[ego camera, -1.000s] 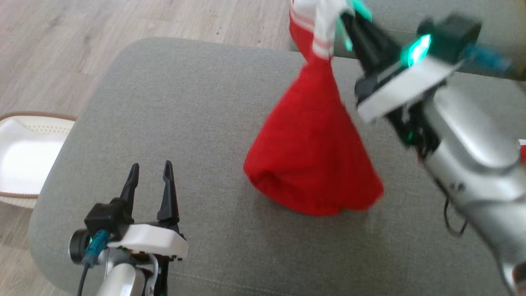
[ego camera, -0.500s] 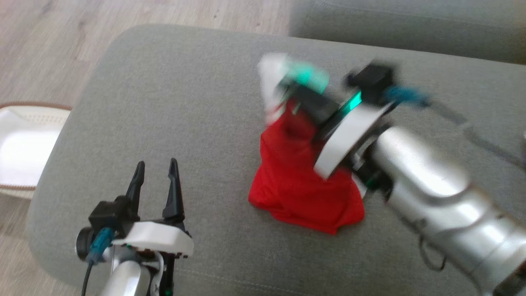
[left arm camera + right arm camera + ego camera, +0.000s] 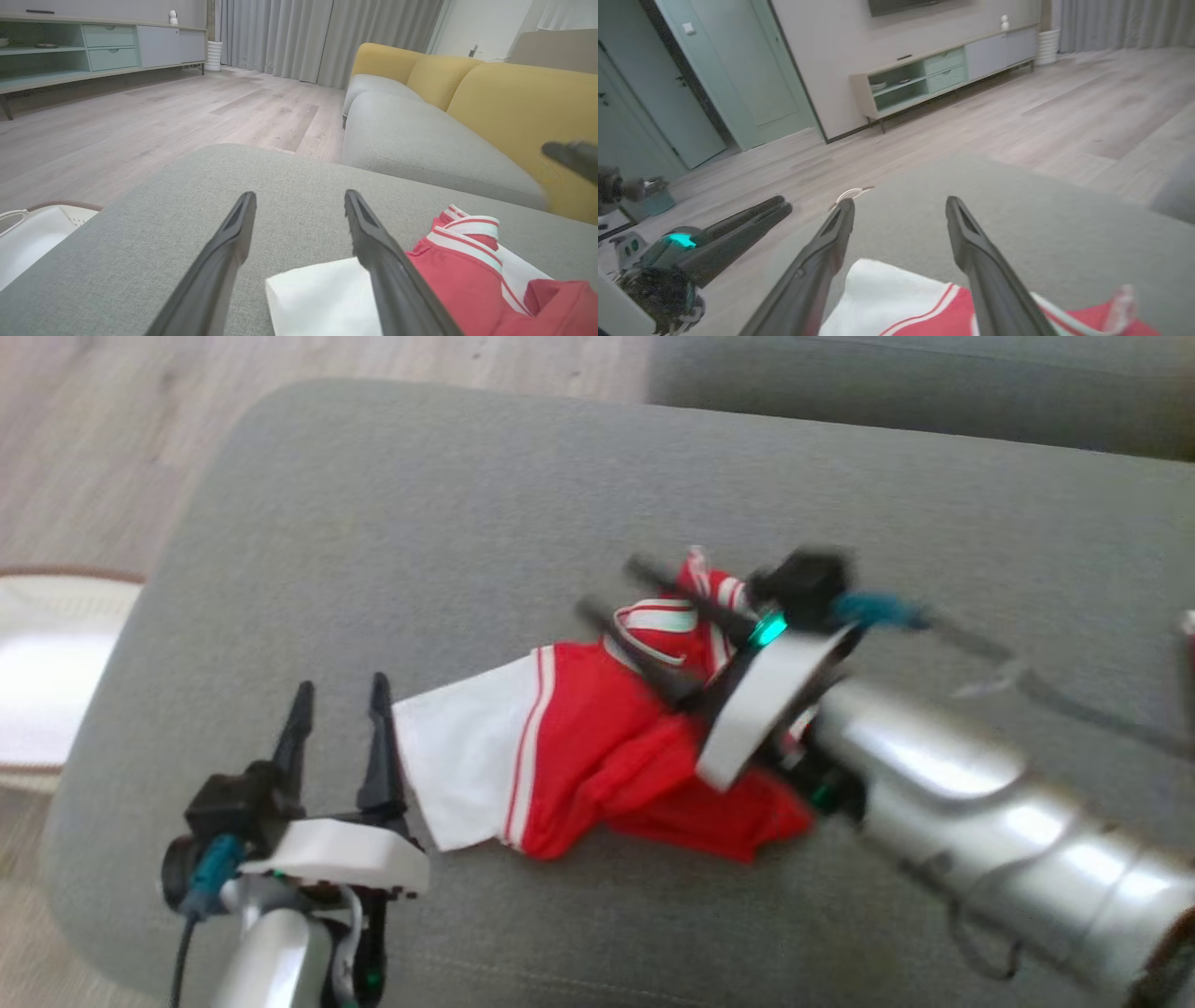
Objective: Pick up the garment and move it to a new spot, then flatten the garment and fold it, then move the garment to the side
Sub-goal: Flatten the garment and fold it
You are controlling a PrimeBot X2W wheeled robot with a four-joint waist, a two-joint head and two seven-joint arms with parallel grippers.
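Garment (image 3: 579,756) is lying bunched near the front edge of the grey ottoman (image 3: 420,523), the right gripper (image 3: 607,585) hovering over it with jaws apart, the left gripper (image 3: 341,686) poised, also spread, just beside its white end (image 3: 457,765). Flattening is likely calling for drawing opposite hems outward, toward open room at the back and left edges.

Home living room, grey-and-yellow sofa (image 3: 495,102), grey upholstered ottoman (image 3: 420,523), pale wood-plank floor (image 3: 140,126), low sideboard with mint drawers (image 3: 107,51) along the wall, floor-length grey curtains (image 3: 327,37), mint-green door (image 3: 756,79) (light switch (image 3: 686,29) beside it), white laundry basket (image 3: 28,242) on the floor
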